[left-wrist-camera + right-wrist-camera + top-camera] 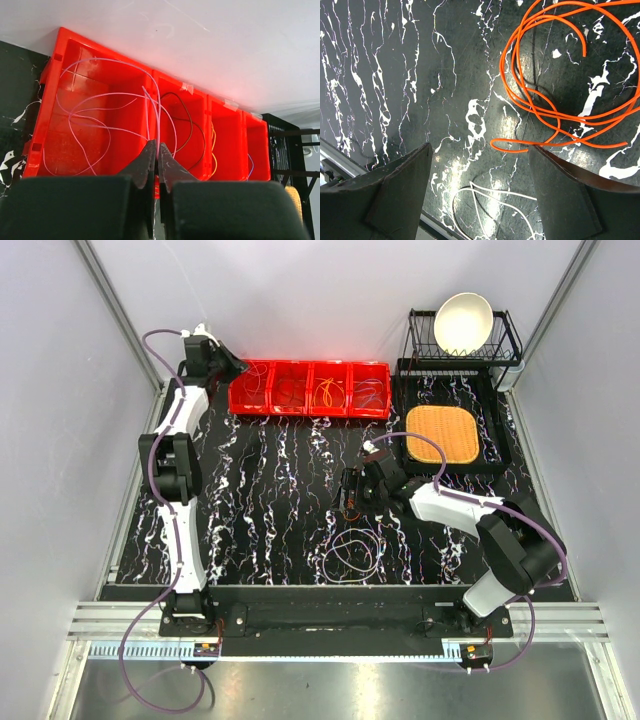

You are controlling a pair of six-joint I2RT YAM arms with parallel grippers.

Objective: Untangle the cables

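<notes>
Your left gripper (pixel 158 152) was clamped on a whitish-pink cable (pixel 158 120) near the divider between compartments 1 and 2, counted from the left, of the red bin (pixel 35 145). The cable's loops lay in compartment 1. Your right gripper (pixel 479 150) hung spread wide above the marbled table (pixel 395 75), holding nothing. An orange cable (pixel 507 65) lay coiled just beyond its fingers, and a white cable (pixel 495 190) lay beneath them.

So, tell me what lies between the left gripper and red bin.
A whitish cable, pinched by the left gripper, trailing into the red bin: left wrist view.
</notes>
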